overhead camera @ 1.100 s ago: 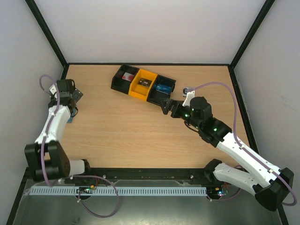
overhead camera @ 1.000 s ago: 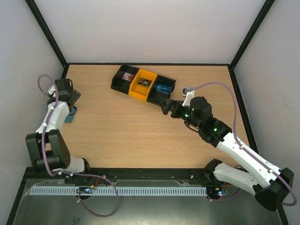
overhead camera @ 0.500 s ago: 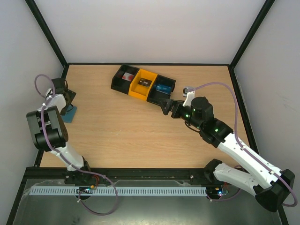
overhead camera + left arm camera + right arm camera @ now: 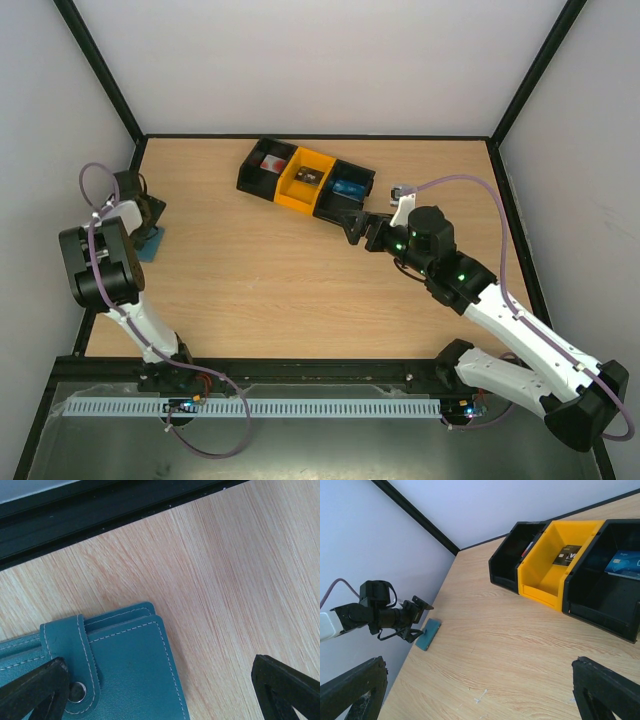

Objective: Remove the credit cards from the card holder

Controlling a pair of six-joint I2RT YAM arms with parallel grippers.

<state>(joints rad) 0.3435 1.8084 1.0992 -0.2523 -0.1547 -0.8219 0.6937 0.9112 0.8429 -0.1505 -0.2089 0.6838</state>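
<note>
Yellow bin (image 4: 536,578), dark card (image 4: 568,555) inside

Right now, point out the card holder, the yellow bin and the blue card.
card holder (image 4: 130,680), left wrist view, on its top cover
yellow bin (image 4: 540,592), right wrist view, on its front wall
blue card (image 4: 625,564), right wrist view, on its face
</note>
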